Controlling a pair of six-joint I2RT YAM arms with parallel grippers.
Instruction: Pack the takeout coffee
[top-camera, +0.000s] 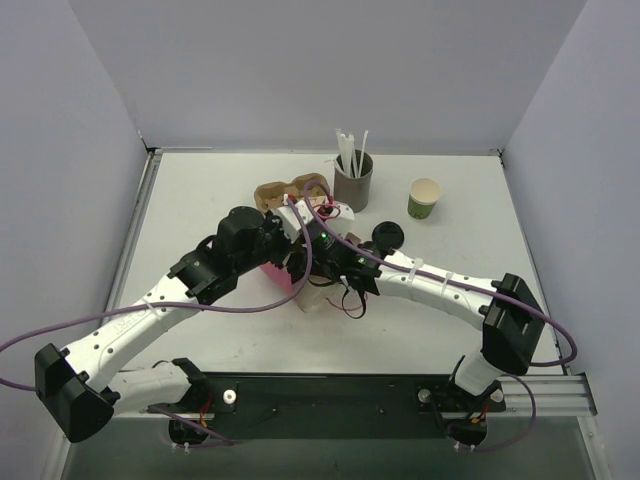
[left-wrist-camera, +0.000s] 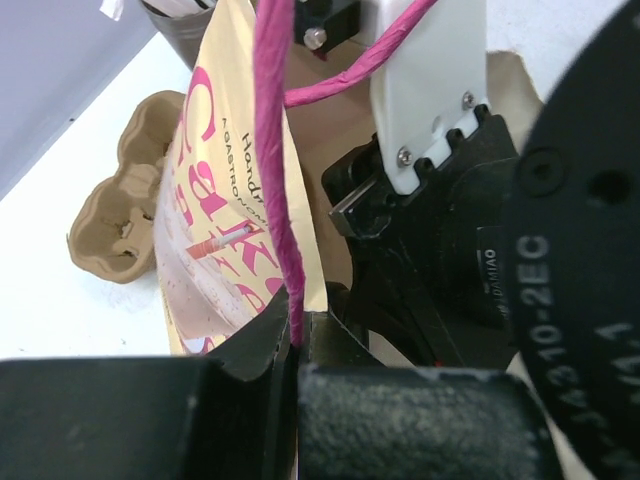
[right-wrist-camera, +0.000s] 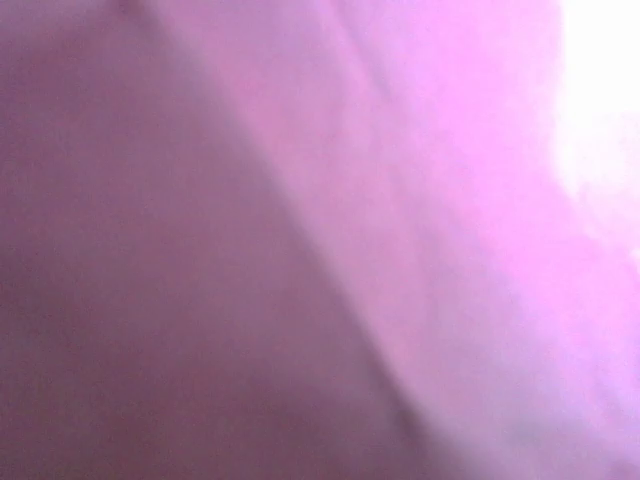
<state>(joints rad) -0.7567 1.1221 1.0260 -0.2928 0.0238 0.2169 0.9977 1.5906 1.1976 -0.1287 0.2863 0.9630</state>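
Observation:
A paper bag with pink sides stands at the table's middle, both arms meeting over it. My left gripper is shut on the bag's pink cord handle; the bag's cream face with pink lettering hangs beside it. The right arm's wrist reaches into the bag from the right. Its gripper is hidden there, and the right wrist view shows only blurred pink, so what it pinches cannot be told. A black round lid lies just right of that wrist. The takeout coffee is hidden.
A brown cardboard cup carrier lies behind the bag. A grey cylinder of white straws stands at the back. A green cup with a pale cream inside stands to its right. Grey walls close in the table.

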